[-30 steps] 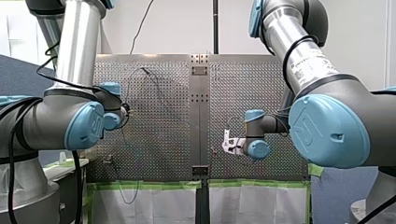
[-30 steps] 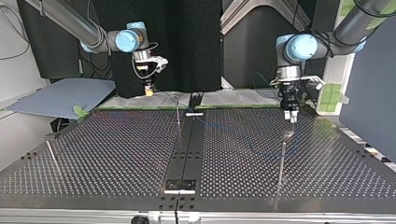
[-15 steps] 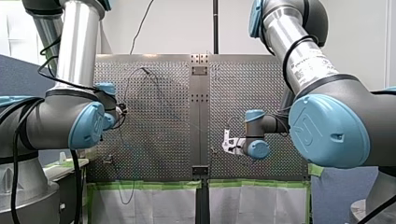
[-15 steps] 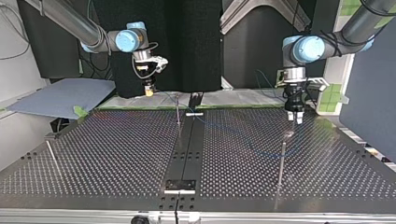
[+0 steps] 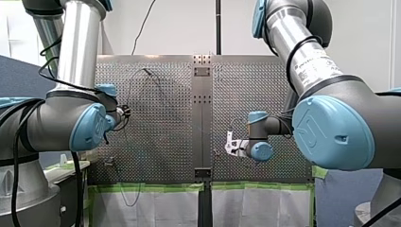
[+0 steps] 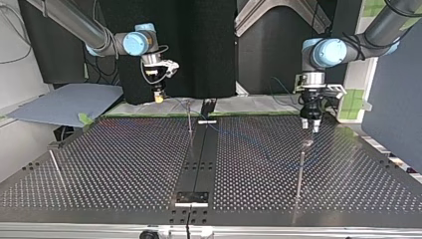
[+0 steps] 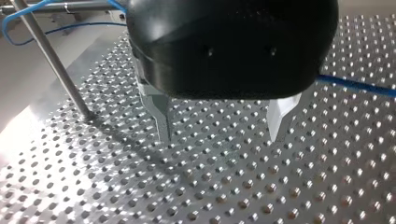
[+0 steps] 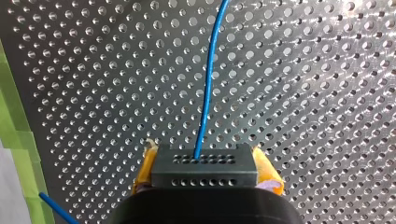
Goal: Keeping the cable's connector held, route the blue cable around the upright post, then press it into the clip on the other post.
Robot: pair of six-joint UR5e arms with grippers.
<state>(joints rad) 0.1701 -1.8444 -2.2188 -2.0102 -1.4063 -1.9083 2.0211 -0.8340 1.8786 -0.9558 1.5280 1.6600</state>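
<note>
Clamping connector [image 8: 204, 170] in right gripper [image 8: 206, 164] at table's [image 8: 93, 93] edge to anchor cable [image 8: 208, 79]; hovering left gripper [image 7: 219, 134] open, empty, by post [image 7: 51, 60], ready for routing.

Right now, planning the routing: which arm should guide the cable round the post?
Left, probably: my left gripper is open beside the post and blue cable; my right gripper holds the connector.

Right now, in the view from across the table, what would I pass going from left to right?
thin rod → my right gripper → upright post → my left gripper → green tape patches
</note>
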